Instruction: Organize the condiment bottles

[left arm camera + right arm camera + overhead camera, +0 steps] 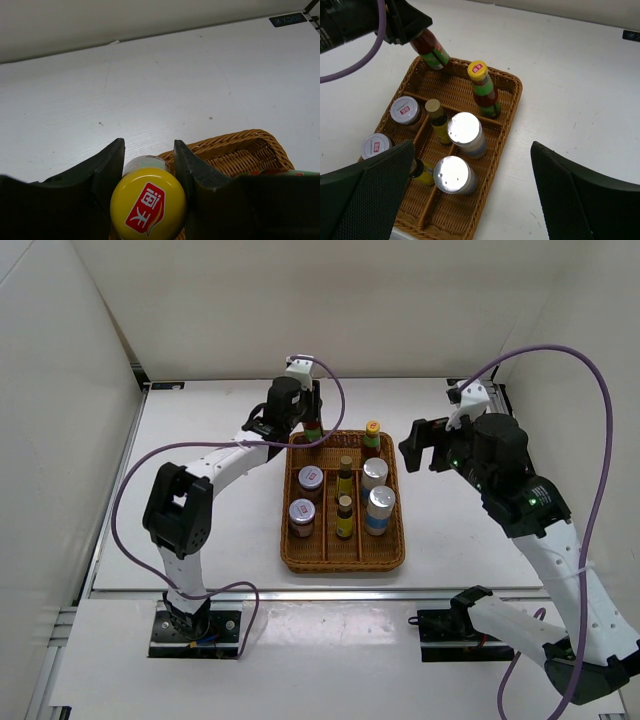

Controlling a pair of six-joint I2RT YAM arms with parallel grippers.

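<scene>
From above, the left claw (312,420) clamps a tall yellow-capped red-green sauce bottle (314,433), leaning slightly, at the brown wicker divided tray's (343,565) far-left compartment. Left wrist: its fingers (107,170) flank the neck, cap nearest. Right wrist: the right claw (472,146) hangs wide and empty towards the tabletop's (580,75) right edge, while seven other containers (464,131) stand in the tray.

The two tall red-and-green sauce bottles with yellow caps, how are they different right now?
The left tall yellow-capped sauce bottle is squeezed by the left tool; the right tall yellow-capped sauce bottle stands free, untouched. The left one is at the far left corner of the brown wicker divided tray; the right one is at its far right. The left one seems to lean more. Both have the same cap and label.
</scene>
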